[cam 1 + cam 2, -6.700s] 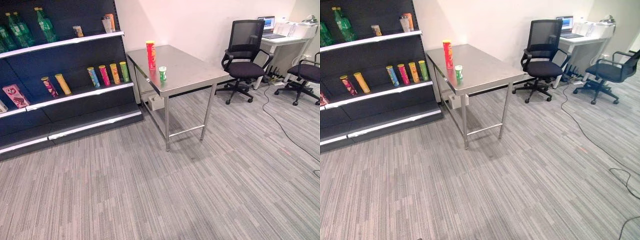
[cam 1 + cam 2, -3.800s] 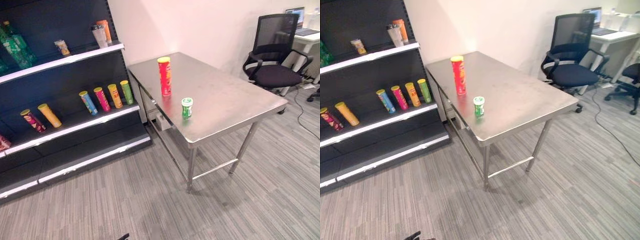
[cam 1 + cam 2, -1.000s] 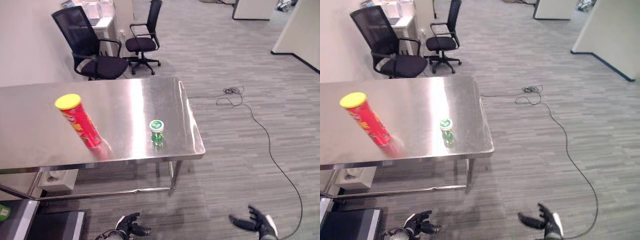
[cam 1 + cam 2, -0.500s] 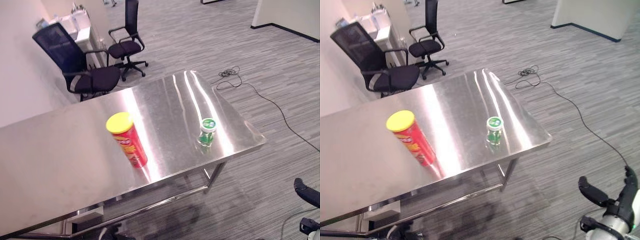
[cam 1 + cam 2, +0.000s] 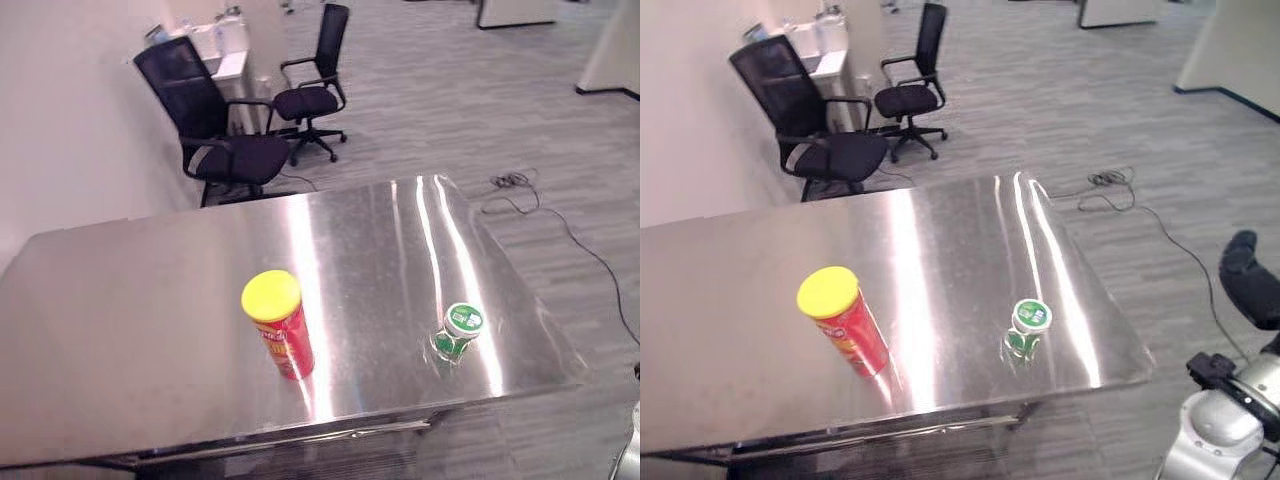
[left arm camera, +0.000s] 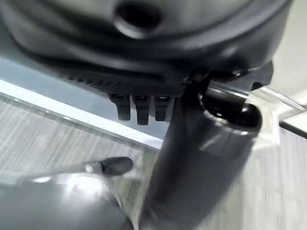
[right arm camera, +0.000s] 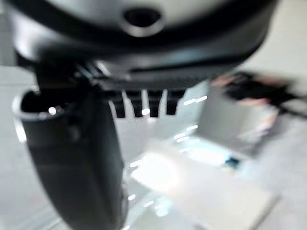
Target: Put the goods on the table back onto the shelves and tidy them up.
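Table (image 5: 150, 330) nearer, red tube (image 5: 279, 325) now central

table (image 5: 150, 300): broad bare steel at 9 to 12 o'clock | obstacles: red chip can (image 5: 279, 325) upright near front edge at 6, small green tub (image 5: 457, 331) at 4, well apart | two office chairs (image 5: 225, 125) beyond far edge at 12

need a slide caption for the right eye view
Red can and small green tub stand apart on the steel table, right hand raised beside it.
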`<state>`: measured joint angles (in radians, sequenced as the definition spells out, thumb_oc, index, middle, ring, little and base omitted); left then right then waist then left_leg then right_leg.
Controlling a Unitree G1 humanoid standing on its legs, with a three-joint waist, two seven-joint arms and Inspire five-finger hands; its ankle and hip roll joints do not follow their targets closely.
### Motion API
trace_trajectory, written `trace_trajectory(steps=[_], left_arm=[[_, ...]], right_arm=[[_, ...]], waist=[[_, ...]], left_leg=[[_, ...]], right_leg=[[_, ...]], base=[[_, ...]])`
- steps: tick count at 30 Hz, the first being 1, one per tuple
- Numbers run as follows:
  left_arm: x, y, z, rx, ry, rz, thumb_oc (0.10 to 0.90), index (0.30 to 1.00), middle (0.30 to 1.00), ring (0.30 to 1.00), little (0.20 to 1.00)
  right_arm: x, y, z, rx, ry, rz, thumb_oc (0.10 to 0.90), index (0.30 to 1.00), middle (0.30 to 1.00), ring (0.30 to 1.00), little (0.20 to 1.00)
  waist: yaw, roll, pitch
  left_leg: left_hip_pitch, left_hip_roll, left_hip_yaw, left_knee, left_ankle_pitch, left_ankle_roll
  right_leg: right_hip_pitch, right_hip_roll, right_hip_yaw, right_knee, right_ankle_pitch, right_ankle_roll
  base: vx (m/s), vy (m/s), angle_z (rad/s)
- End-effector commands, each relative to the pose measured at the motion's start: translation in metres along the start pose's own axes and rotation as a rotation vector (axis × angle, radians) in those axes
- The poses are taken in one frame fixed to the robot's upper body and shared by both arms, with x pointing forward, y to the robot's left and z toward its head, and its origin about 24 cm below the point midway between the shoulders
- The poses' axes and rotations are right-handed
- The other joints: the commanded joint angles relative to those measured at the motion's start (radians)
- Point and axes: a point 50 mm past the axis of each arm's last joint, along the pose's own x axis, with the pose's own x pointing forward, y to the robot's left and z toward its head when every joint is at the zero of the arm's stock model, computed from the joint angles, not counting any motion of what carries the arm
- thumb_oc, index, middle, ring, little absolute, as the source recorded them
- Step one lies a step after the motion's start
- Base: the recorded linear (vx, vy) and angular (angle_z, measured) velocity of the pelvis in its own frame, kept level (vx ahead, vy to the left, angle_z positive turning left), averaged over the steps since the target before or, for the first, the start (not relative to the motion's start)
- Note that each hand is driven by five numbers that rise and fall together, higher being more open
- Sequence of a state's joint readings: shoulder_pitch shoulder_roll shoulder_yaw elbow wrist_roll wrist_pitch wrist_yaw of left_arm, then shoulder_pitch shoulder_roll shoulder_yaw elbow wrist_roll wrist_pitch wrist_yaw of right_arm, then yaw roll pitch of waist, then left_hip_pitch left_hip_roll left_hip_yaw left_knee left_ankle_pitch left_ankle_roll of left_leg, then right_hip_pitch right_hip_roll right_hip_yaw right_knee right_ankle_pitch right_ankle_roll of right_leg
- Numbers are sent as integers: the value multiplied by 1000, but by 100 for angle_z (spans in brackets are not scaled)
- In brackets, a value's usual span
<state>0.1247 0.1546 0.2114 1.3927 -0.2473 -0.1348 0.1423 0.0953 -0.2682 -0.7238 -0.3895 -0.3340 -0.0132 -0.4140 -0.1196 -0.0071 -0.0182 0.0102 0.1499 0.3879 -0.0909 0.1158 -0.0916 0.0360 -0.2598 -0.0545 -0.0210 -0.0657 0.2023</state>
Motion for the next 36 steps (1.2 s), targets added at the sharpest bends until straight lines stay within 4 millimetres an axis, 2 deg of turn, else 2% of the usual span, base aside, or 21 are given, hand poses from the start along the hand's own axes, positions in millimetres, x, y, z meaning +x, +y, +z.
trace_trajectory(steps=[1, 7, 10, 11, 13, 14, 16, 17, 18, 19, 20, 22, 23, 24, 25, 27, 28, 30, 31, 34, 36], left_arm=[[1, 10, 2, -57, 18, 51, 800, 900, 900, 900, 900], [2, 7, 4, -47, 17, 24, 800, 900, 900, 900, 900], [2, 7, 3, -28, 19, 13, 800, 900, 900, 900, 900], [1, 7, 3, -29, 20, 12, 800, 900, 900, 900, 900], [1, 4, 4, -8, 18, -1, 800, 900, 900, 900, 900], [1, -1, 4, 14, 23, -23, 800, 900, 900, 900, 900], [1, -7, 4, 56, 25, -49, 800, 900, 900, 900, 900], [0, -8, 3, 89, 19, -55, 800, 900, 900, 900, 900], [0, -9, 2, 96, 20, -61, 800, 900, 900, 900, 900], [0, -9, 2, 96, 21, -62, 800, 900, 900, 900, 900], [0, -2, -3, 95, 29, -50, 800, 900, 900, 900, 900], [0, 1, 0, 127, 5, -41, 800, 900, 900, 900, 900], [0, 1, 0, 126, 5, -40, 800, 900, 900, 900, 900], [1, -1, 5, 136, -17, -45, 800, 900, 900, 900, 900], [2, -2, 16, 153, -57, -42, 800, 900, 900, 900, 900], [2, -2, 16, 153, -56, -42, 800, 900, 900, 900, 900], [2, -13, 28, 231, -100, -87, 800, 900, 900, 900, 900], [0, -34, 36, 284, -124, -148, 800, 900, 900, 900, 900], [-3, -50, 60, 364, -208, -193, 800, 900, 900, 900, 900], [-5, -60, 75, 367, -255, -216, 800, 900, 900, 900, 900], [-5, -61, 70, 371, -243, -226, 800, 900, 900, 900, 900]], right_arm=[[12, -32, 23, 26, -142, -127, 800, 900, 900, 900, 900], [21, -26, 51, 125, -273, -92, 800, 900, 900, 900, 900], [25, -25, 78, 193, -403, -88, 800, 900, 900, 900, 900], [25, -25, 78, 193, -404, -87, 800, 900, 900, 900, 900], [27, -22, 95, 253, -489, -46, 800, 900, 900, 900, 900], [30, -18, 103, 303, -527, -16, 800, 900, 900, 900, 900], [35, -16, 109, 287, -561, 10, 800, 900, 900, 900, 900], [39, -16, 110, 261, -575, 10, 800, 900, 900, 900, 900], [40, -17, 111, 240, -583, 8, 800, 900, 900, 900, 900], [40, -17, 111, 239, -583, 8, 800, 900, 900, 900, 900], [42, -14, 113, 238, -586, 23, 800, 900, 900, 900, 900], [44, -10, 115, 248, -584, 36, 800, 900, 900, 900, 900], [44, -9, 115, 249, -584, 36, 800, 900, 900, 900, 900], [44, -8, 118, 257, -596, 46, 800, 900, 900, 900, 900], [46, -7, 119, 260, -595, 56, 800, 900, 900, 900, 900], [46, -7, 119, 260, -596, 56, 800, 900, 900, 900, 900], [53, -15, 119, 169, -626, 35, 800, 900, 900, 900, 900], [53, -13, 117, 170, -611, 49, 800, 900, 900, 900, 900], [53, -13, 117, 202, -599, 18, 800, 900, 900, 900, 900], [54, -7, 116, 233, -578, 22, 800, 900, 900, 900, 900], [52, 0, 120, 262, -580, 43, 800, 900, 900, 900, 900]], waist=[[-31, 9, 24], [-29, -11, 24], [-16, -24, 19], [-19, -23, 22], [-12, -37, 22], [-5, -49, 30], [3, -60, 49], [2, -70, 65], [-6, -79, 67], [-6, -80, 67], [-9, -95, 70], [-30, -120, 76], [-31, -121, 76], [-45, -123, 74], [-60, -117, 69], [-63, -114, 69], [-122, -80, 65], [-149, -47, 68], [-170, -49, 72], [-169, -54, 75], [-161, -61, 84]], left_leg=[[28, 61, -25, 4, -55, -12], [32, 91, -49, 4, -25, -23], [29, 107, -62, 4, -12, -29], [30, 109, -65, 4, -11, -30], [25, 128, -78, 4, 6, -39], [8, 147, -95, 4, 31, -50], [-36, 168, -113, 4, 85, -73], [-63, 180, -86, 4, 112, -76], [-60, 183, -48, 4, 107, -67], [-58, 180, -47, 4, 105, -66], [-3, 139, -26, 40, 51, -30], [55, 112, -10, 169, -86, -12], [46, 113, -10, 182, -91, -9], [88, 110, -8, 259, -127, -6], [139, 80, -53, 356, -167, 12], [139, 83, -57, 361, -177, 11], [240, 28, -75, 239, -218, 19], [318, -13, -68, 39, -239, 39], [306, -52, -68, 4, -263, 37], [293, -77, -68, 4, -262, 38], [288, -93, -55, 4, -258, 43]], right_leg=[[125, -3, 22, -66, 102, -66], [148, 37, 18, -66, 71, -88], [168, 58, 11, -66, 56, -102], [171, 60, 9, -66, 56, -103], [184, 86, 8, -55, 36, -117], [187, 113, 7, -46, 19, -129], [200, 142, -17, -62, 21, -139], [200, 150, -39, -66, 30, -145], [197, 151, -57, -66, 29, -142], [199, 148, -58, -66, 28, -140], [162, 133, -65, -66, 74, -133], [123, 98, -85, -66, 122, -133], [120, 96, -84, -66, 125, -132], [97, 90, -92, -66, 141, -132], [72, 92, -93, -66, 172, -134], [76, 94, -94, -66, 166, -131], [29, 102, -92, -41, 193, -117], [-10, 99, -83, -3, 199, -97], [-67, 83, -68, 20, 258, -72], [-82, 83, -75, -1, 294, -60], [-97, 78, -112, -23, 326, -50]], base=[[-77, -62, 11], [-118, -86, 8], [-100, -93, 10], [-69, -83, 18], [-122, -137, 17], [-199, -193, 17], [-229, -173, 28], [-230, -126, 40], [-167, -76, 58], [-235, -42, 87], [-250, -15, 72], [-261, 3, 20], [-165, 38, -7], [-133, 97, -7], [-98, 96, -10], [-65, 191, -8], [-154, 459, 28], [-291, 506, 74], [-321, 303, 57], [-231, 139, -25], [-202, 85, -67]])
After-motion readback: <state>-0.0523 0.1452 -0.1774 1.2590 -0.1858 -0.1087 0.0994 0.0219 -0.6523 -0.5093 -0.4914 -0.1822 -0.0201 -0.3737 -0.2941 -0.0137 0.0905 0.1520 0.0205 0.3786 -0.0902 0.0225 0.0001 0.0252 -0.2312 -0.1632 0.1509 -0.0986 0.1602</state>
